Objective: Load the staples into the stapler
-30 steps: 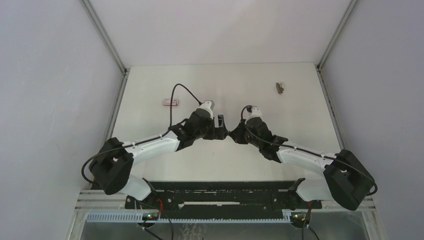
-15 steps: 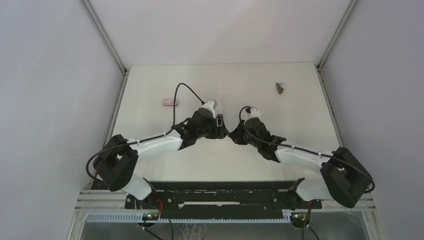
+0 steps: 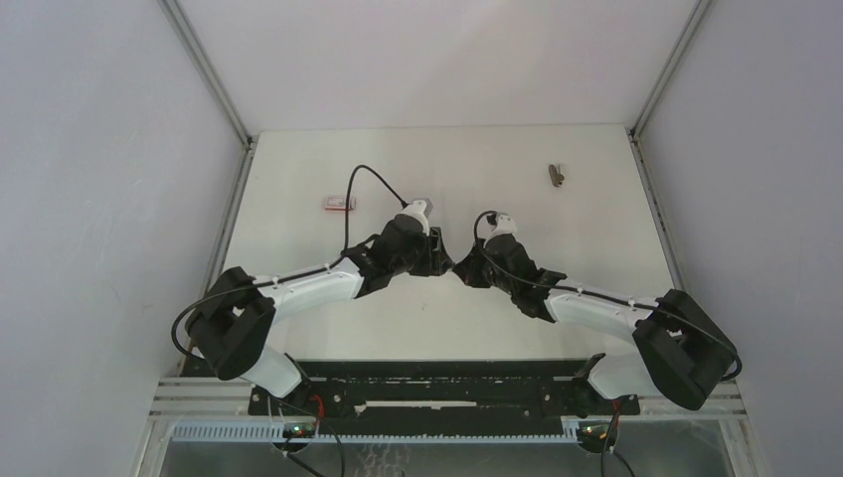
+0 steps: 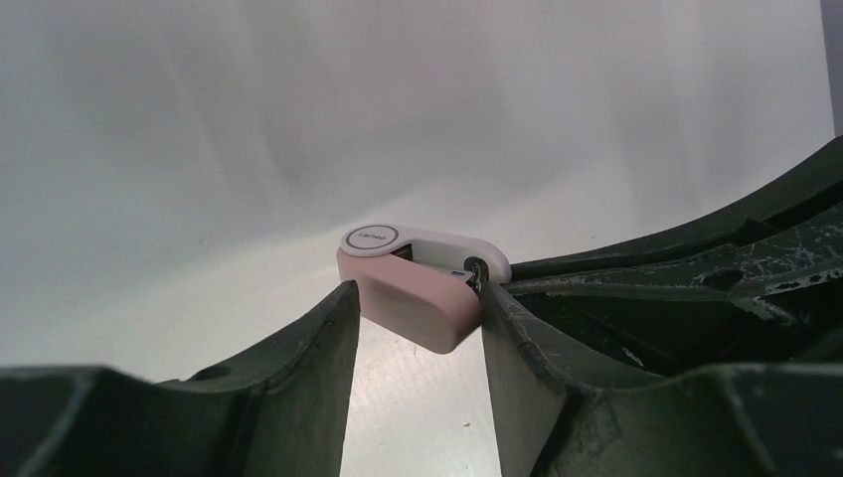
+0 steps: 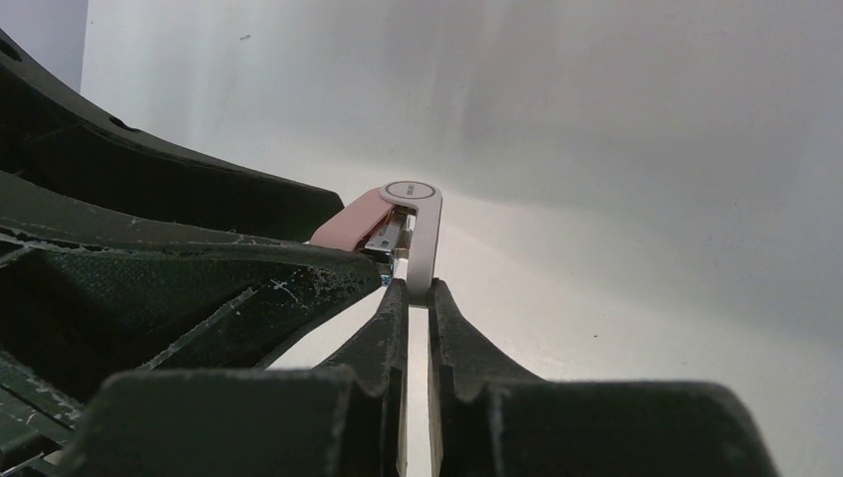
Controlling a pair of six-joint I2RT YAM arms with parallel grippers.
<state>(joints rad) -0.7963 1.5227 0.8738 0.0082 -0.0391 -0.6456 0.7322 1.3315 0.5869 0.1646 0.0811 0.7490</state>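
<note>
**A:** Where is our stapler (image 4: 418, 283)?

**B:** Mid-frame, between our two hands. Our right hand (image 5: 416, 293) is clenched on its thin white arm. Our left hand (image 4: 418, 296) has a finger against each side of the pink half, though we cannot tell if it pinches.

**A:** How will it handle?

**B:** Light, stiff, slick plastic, we judge. We'd hold the flat pink sides, clear of the hinge.

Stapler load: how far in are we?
Done: the stapler is off the table, pinched by its white arm in the right gripper. In hand: the left gripper flanks the pink body, seemingly touching both sides, with the two halves splayed and the metal channel showing. Left: the staple box lies apart on the table; no strip fetched or loaded.
</note>
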